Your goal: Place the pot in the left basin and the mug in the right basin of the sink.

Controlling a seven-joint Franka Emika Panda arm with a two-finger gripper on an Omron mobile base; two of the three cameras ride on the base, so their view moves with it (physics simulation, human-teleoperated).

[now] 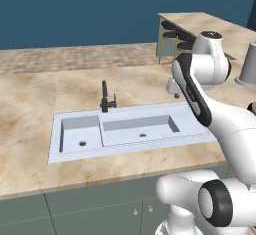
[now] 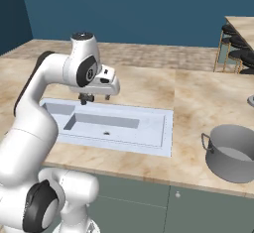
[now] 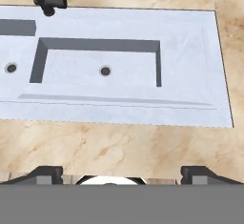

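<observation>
Grey metal, round, with small loop handles: the pot point(image 2: 232, 152) sits on the beige marble worktop point(image 2: 198, 103) near its front edge, well to the right of the sink point(image 2: 163, 138), so I judge nothing is placed yet. My gripper point(image 2: 87, 98) hangs over the sink's near side, fingers spread, holding nothing. Beyond, the left basin point(image 1: 80, 136) and right basin point(image 1: 142, 131) are smooth white recesses with round drains. A slim black faucet point(image 1: 106, 98) stands at the rear rim. I cannot see the mug.

Dark blue wall point(image 1: 75, 9), beige marble counter point(image 1: 30, 104), grey-green cabinet fronts point(image 2: 198, 207), black stools point(image 1: 176, 34)
</observation>
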